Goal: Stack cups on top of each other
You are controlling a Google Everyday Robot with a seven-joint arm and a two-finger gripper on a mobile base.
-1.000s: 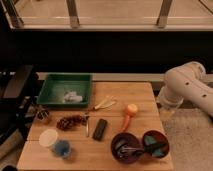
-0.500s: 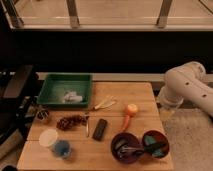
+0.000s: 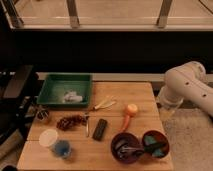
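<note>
- Pincer in sight, at the end of the white arm (image 3: pixel 186 89) off the right side of the surface (image 3: pixel 145 97); spread wide, well away from the cups
- Front left: whitish cup (image 3: pixel 48 137) upright, blue cup (image 3: pixel 63 149) just beside it, nearer the front edge
- Front right: two maroon bowls (image 3: pixel 125 147) side by side, utensils lying inside
- Middle: black bar (image 3: pixel 100 128); orange piece (image 3: pixel 129 114) to its right
- Left edge: dark cup (image 3: pixel 43 115), apart from the other two
- Far left: green tray (image 3: pixel 56 84)
</note>
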